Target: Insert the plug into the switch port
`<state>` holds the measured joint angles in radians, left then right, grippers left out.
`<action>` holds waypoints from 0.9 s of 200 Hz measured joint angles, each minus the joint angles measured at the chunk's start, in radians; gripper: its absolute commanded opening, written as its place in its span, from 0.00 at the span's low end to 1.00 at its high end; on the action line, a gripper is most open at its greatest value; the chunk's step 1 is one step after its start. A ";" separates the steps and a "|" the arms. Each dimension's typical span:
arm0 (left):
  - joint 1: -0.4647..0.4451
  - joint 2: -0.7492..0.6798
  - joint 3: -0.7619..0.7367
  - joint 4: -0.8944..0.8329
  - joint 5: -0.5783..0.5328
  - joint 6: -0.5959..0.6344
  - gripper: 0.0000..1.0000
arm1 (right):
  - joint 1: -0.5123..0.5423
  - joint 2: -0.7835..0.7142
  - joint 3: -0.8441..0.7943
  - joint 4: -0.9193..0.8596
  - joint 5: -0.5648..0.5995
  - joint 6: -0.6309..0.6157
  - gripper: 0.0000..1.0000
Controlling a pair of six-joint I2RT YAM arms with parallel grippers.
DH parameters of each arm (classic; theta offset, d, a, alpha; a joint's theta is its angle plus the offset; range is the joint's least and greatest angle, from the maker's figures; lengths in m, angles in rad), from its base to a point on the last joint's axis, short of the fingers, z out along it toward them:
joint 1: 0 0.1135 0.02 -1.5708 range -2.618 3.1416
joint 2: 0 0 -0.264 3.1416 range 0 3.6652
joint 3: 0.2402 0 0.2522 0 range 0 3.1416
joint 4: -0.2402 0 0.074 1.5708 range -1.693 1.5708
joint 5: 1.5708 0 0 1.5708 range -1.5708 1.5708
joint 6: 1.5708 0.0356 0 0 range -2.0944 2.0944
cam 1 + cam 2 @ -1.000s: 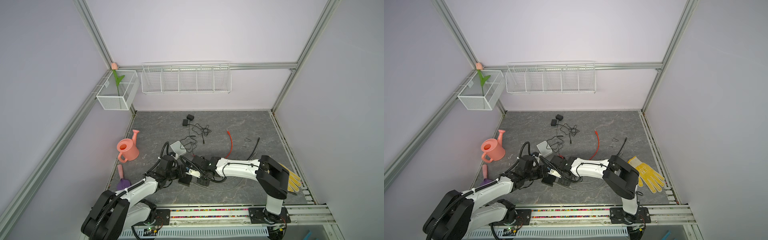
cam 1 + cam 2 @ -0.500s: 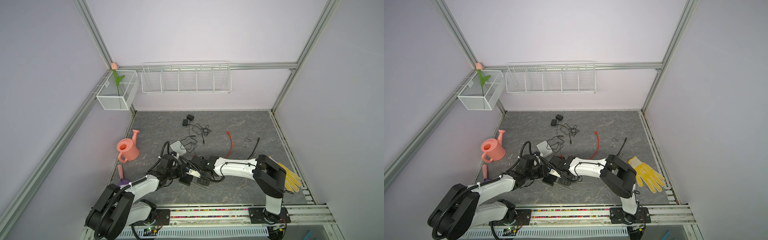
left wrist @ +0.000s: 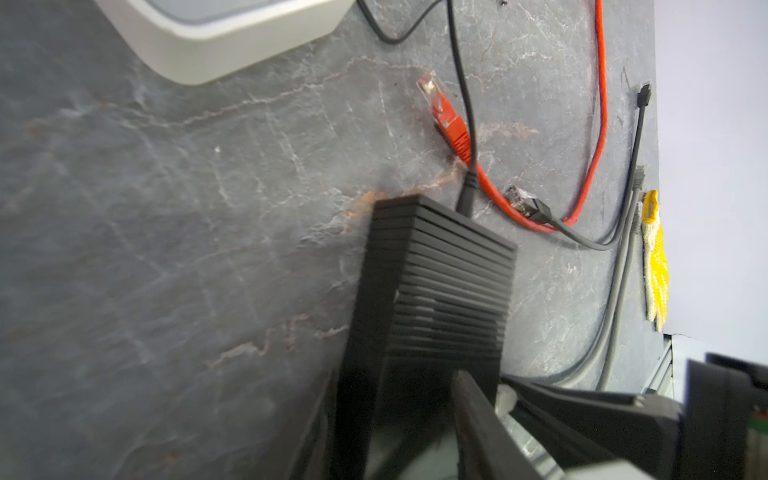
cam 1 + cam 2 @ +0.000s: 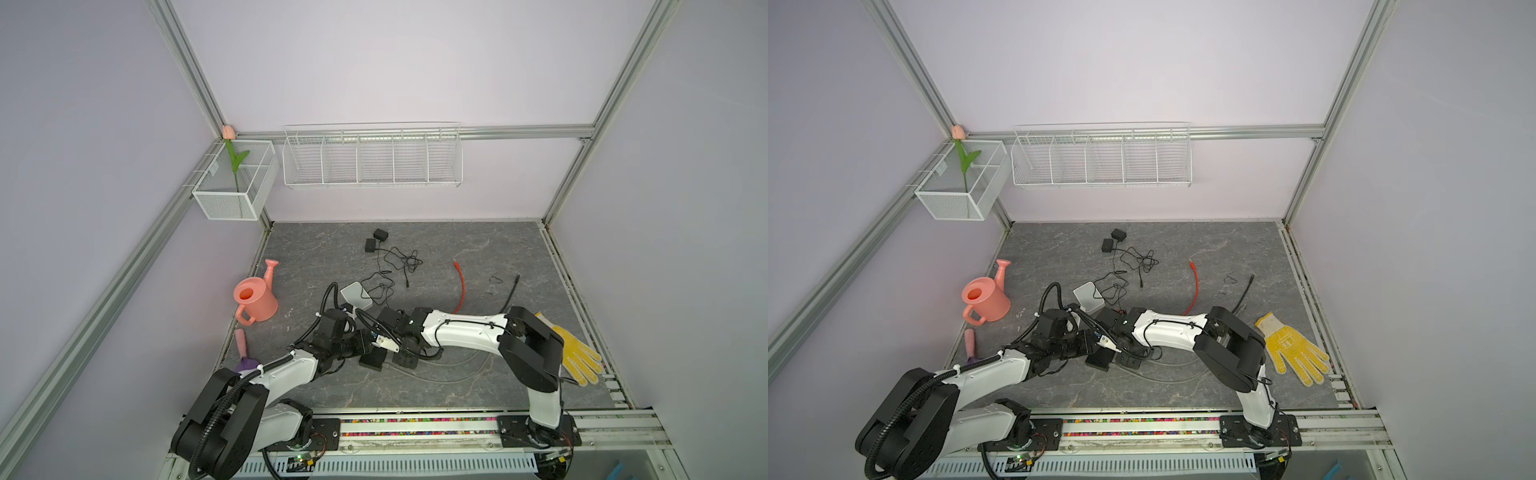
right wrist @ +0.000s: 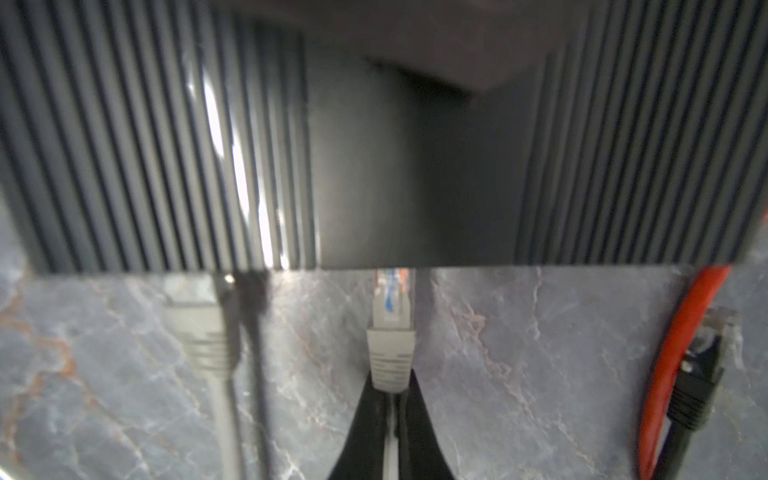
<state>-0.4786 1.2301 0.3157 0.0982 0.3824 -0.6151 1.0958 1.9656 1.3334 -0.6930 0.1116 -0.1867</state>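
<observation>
The black ribbed switch stands between the dark fingers of my left gripper, which is shut on it. In both top views the switch sits low at the front middle, where both grippers meet. My right gripper is shut on the grey plug just behind its boot. The plug's clear tip meets the near edge of the switch; the port itself is hidden. Another grey plug and a black lead sit at that same edge.
A red cable and a black cable plug lie right of the switch. A white box stands just behind the arms. A pink watering can is at the left, a yellow glove at the right.
The right gripper has moved a little to the left, closer to the switch. The left jaws have narrowed slightly around the switch.
</observation>
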 measured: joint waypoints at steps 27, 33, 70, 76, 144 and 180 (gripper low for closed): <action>0.000 -0.006 -0.006 0.001 0.000 0.000 0.45 | -0.002 0.000 0.002 -0.003 -0.008 0.000 0.07; 0.000 -0.006 -0.006 0.001 0.000 0.000 0.45 | -0.002 0.000 0.002 -0.004 -0.009 0.000 0.07; -0.001 -0.006 -0.006 0.001 -0.004 0.000 0.44 | -0.002 0.000 0.002 -0.004 -0.037 0.008 0.07; -0.002 -0.005 -0.006 0.001 -0.005 0.000 0.44 | -0.003 -0.002 0.000 -0.003 -0.047 0.008 0.07; -0.021 0.005 -0.006 0.018 -0.017 0.007 0.43 | -0.010 -0.041 -0.055 0.048 -0.113 0.014 0.07; -0.029 0.003 -0.006 0.016 -0.029 0.008 0.43 | -0.021 -0.042 -0.060 0.055 -0.115 0.019 0.07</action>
<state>-0.5072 1.2327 0.3099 0.1143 0.3538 -0.6075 1.0748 1.9240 1.2732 -0.6376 -0.0032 -0.1680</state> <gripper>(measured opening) 0.427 0.078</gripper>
